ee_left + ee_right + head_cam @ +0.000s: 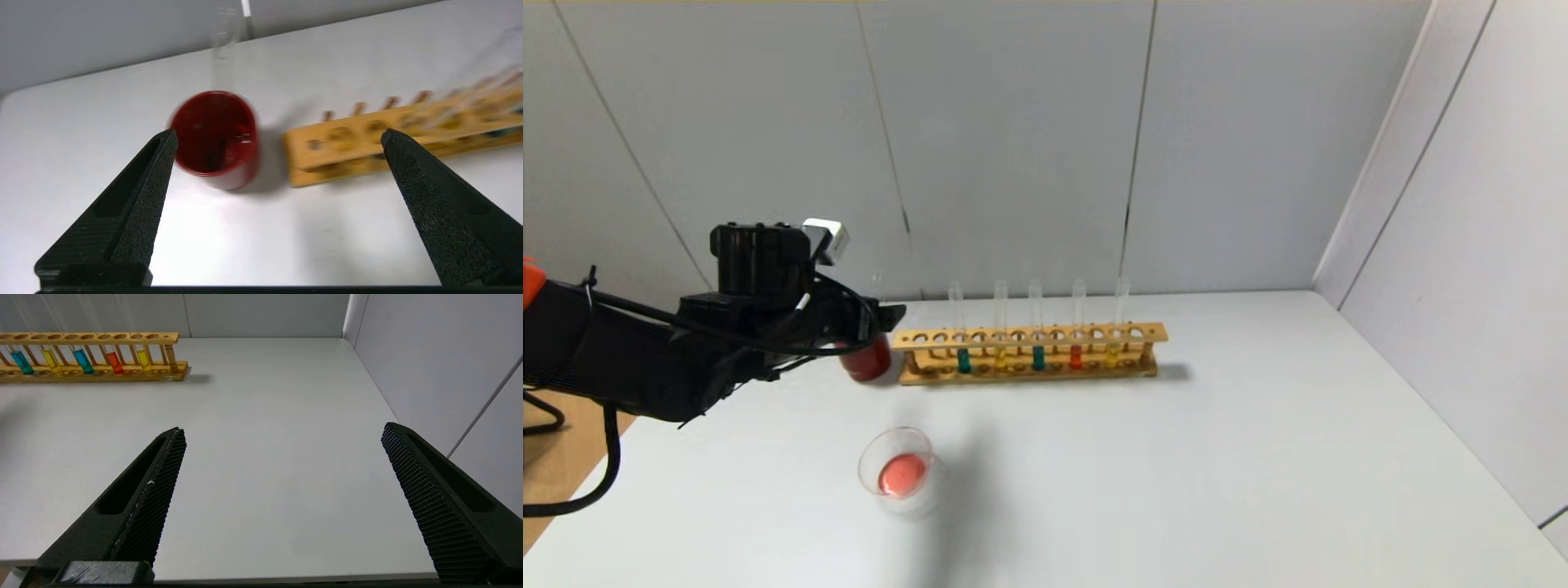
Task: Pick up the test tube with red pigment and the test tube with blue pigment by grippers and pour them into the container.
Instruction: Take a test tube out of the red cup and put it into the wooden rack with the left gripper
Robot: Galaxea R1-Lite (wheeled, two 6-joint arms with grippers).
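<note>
- Glass container (pixel 901 472) at six o'clock of the dark red cup (pixel 868 359) holds orange-red liquid.
- Wooden rack (pixel 1029 351) holds teal, yellow, orange-red tubes.
- Left end effector (pixel 278 136) gapes empty; right end effector (pixel 282 433) too.

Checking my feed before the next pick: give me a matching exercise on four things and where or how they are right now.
Things:
1. left gripper
2. container
3. dark red cup
4. test tube with blue pigment

States:
A. stands in the wooden rack
B. holds orange-red liquid, near the table's front
C. fingers open, empty, above the cup
D. stands at the rack's left end, an empty tube in it

Pairs: 1-C, 2-B, 3-D, 4-A
</note>
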